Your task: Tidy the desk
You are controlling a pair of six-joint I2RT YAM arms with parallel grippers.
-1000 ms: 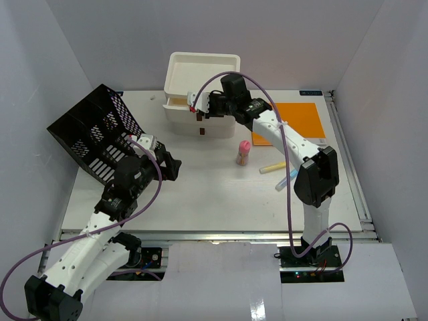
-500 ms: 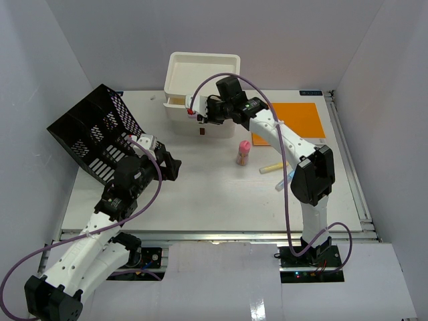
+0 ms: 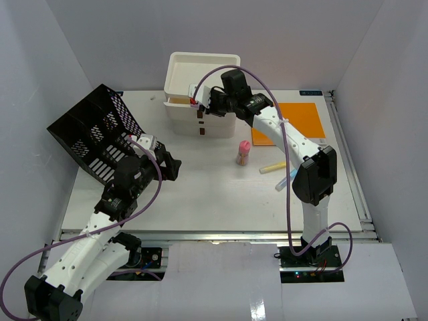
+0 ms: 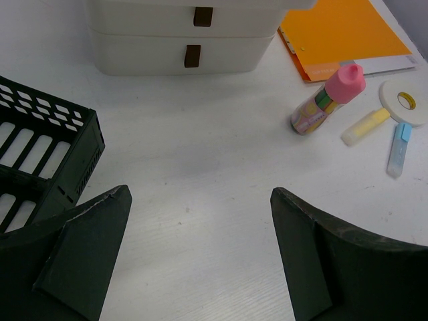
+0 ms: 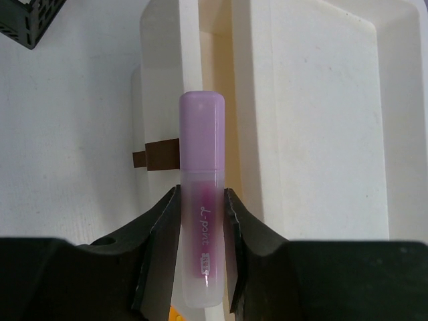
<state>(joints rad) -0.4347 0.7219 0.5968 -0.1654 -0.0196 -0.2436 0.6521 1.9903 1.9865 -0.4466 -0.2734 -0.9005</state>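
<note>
The desk [image 3: 214,200] is a white tabletop. My right gripper [image 3: 196,101] is shut on a purple highlighter [image 5: 201,200], cap pointing away, held just above the slightly open top drawer [image 5: 227,100] of the white drawer box [image 3: 200,80]. The drawer's brown handle [image 5: 157,155] shows left of the pen. My left gripper [image 3: 171,164] is open and empty over bare desk [image 4: 200,200], in front of the drawer box [image 4: 194,60] and right of the black mesh rack [image 3: 90,134].
A pink-capped bottle [image 3: 243,153], a yellow highlighter [image 3: 272,167] and a blue highlighter [image 3: 284,180] lie right of centre. An orange folder [image 3: 301,120] lies at the back right. A white tape roll [image 4: 403,101] sits near the highlighters. The mesh rack [image 4: 40,147] is tilted.
My right gripper has barely moved with the purple highlighter, still over the open top drawer. The left arm has not moved.
</note>
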